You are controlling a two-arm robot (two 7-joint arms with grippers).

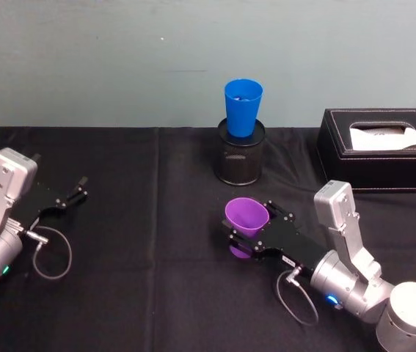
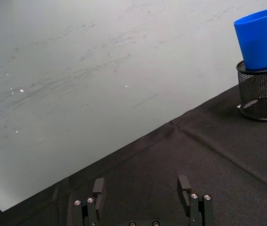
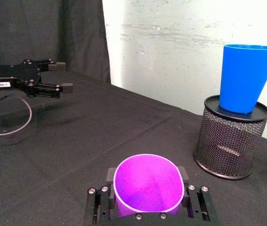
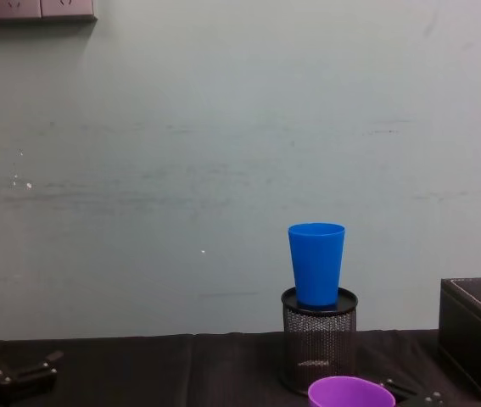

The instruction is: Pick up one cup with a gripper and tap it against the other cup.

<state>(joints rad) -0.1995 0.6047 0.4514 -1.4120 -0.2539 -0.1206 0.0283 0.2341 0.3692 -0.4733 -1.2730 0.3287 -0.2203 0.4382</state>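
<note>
My right gripper is closing on the purple cup, with one black jaw at each side. The cup stands upright near the middle of the black table, its open mouth facing up. The blue cup stands upright on top of a black mesh cylinder, behind the purple cup and a little apart from it. In the right wrist view the blue cup is ahead and off to one side. My left gripper rests open at the far left, holding nothing.
A black tissue box sits at the back right of the table, near my right arm. A thin cable loops on the cloth beside my left gripper. A pale wall runs along behind the table.
</note>
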